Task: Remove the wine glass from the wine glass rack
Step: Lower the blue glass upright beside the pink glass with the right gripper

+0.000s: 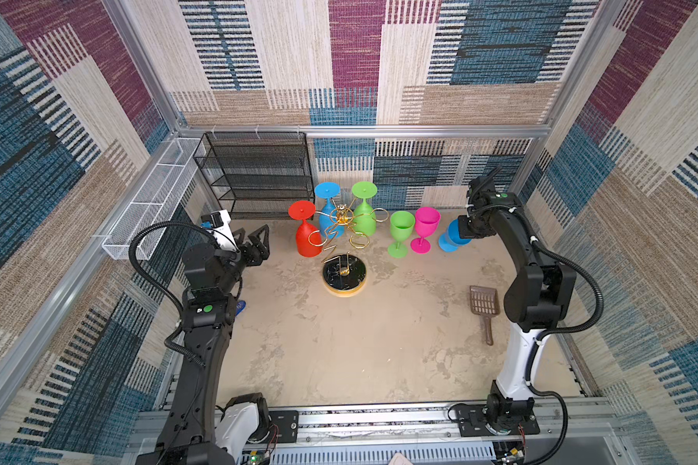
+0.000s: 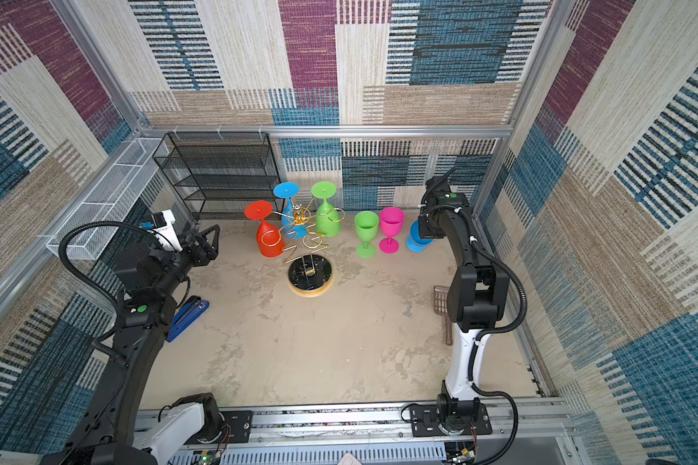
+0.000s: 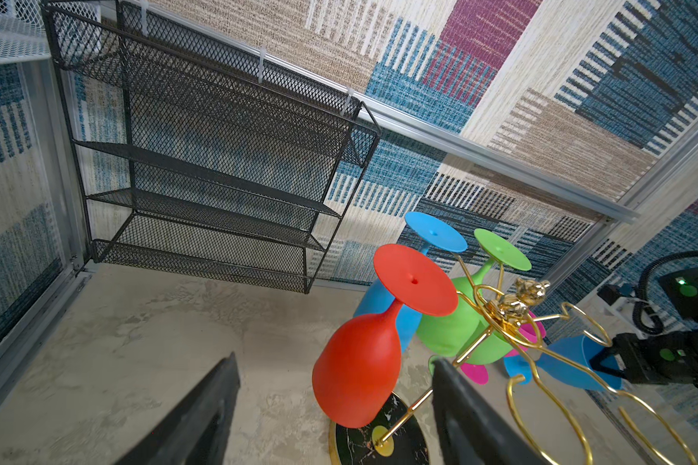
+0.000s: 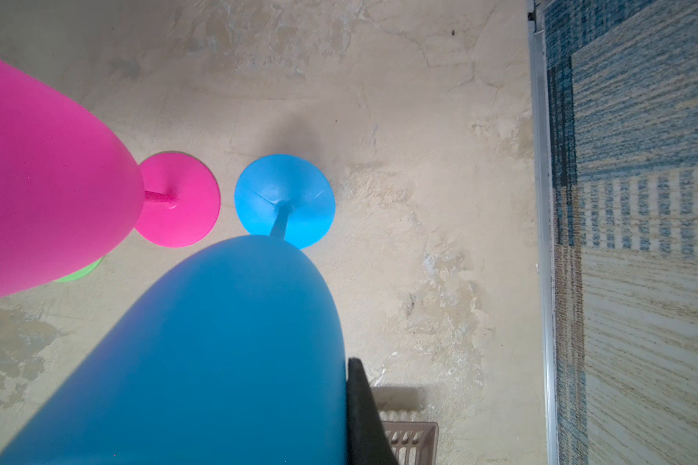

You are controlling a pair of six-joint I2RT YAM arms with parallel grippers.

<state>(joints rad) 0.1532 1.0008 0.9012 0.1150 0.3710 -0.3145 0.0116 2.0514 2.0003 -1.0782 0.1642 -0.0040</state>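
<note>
Wine glass rack [image 1: 341, 219]: three glasses [image 1: 308, 241]; left tool [image 1: 254, 235] spread, right tool [image 1: 465, 231] pinching blue glass [image 1: 447, 242]

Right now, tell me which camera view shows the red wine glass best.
The left wrist view: it shows the red wine glass close up, whole, hanging foot-up on the wine glass rack. Both top views show it small, partly behind a gold loop. The right wrist view misses it.

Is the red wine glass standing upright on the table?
No, the red wine glass hangs upside down on the wine glass rack, with its foot on top and its bowl below.
</note>
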